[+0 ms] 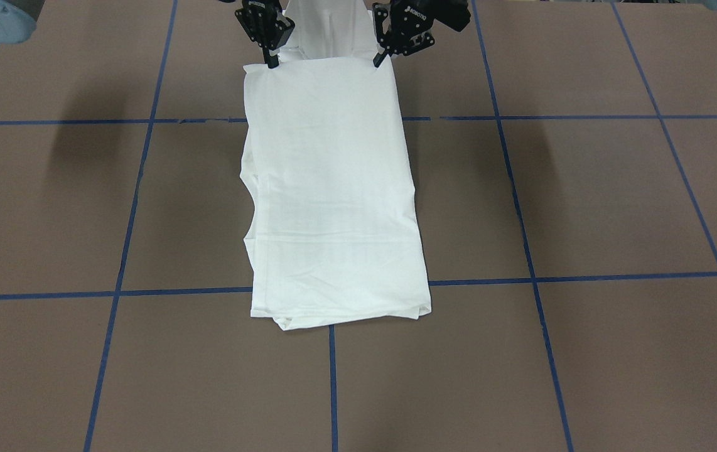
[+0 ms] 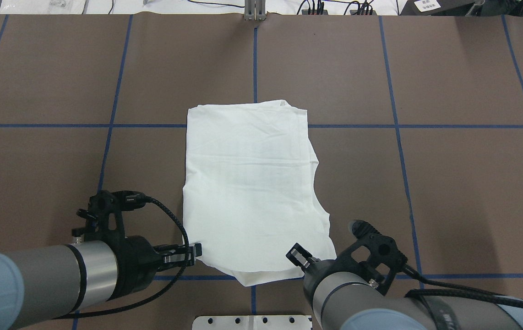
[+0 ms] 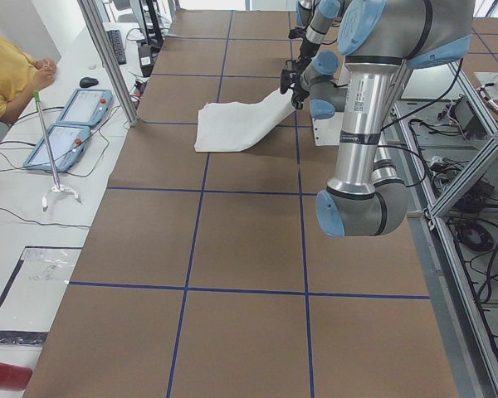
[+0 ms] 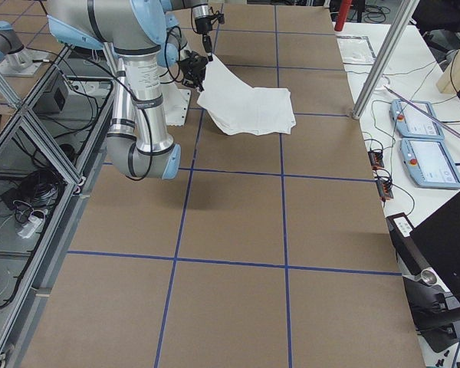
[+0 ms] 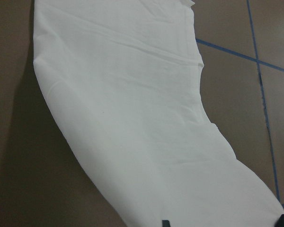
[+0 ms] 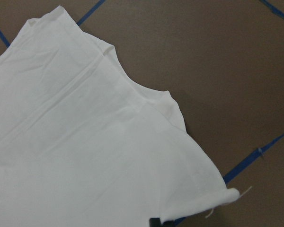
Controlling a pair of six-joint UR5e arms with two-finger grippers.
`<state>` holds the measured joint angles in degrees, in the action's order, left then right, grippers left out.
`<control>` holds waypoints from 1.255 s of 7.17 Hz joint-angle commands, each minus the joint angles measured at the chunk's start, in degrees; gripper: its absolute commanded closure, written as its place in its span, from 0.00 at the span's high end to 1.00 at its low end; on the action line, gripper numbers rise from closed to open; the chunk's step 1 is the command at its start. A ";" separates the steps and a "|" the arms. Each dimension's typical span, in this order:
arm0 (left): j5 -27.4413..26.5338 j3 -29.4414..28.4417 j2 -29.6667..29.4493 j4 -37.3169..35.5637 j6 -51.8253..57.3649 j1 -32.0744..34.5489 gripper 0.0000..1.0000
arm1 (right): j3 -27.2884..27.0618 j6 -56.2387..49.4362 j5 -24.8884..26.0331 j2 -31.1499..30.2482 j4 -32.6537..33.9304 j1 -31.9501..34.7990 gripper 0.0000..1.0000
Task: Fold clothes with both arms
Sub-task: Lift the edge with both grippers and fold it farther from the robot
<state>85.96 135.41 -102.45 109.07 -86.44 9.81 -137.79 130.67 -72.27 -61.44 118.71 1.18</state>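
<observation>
Both arms have a near corner of the T-shirt pinched: left gripper on one, right gripper on the other. That edge is raised while the rest lies flat on the table (already a narrow strip), probably so it can be carried over the far end.

The white T-shirt, folded into a long plain strip, lies down the middle of the bench. Its robot-side end rises off the surface, one corner pinched in the left claw, the other in the right claw.
</observation>
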 commanded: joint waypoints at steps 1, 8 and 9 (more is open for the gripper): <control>1.65 2.25 -1.17 -5.26 -0.31 -0.33 0.00 | -2.58 -0.93 -0.24 0.71 3.55 0.84 0.00; 2.10 -25.32 -14.96 -5.36 11.90 20.58 0.00 | 33.57 -17.28 -6.75 12.92 -18.44 24.65 0.00; 2.02 -30.24 -17.15 -5.27 13.74 22.16 0.00 | 40.60 -18.34 -6.75 14.58 -23.39 25.79 0.00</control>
<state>88.07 110.94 -117.13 103.52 -74.65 29.87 -105.65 113.84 -78.86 -48.68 101.71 25.29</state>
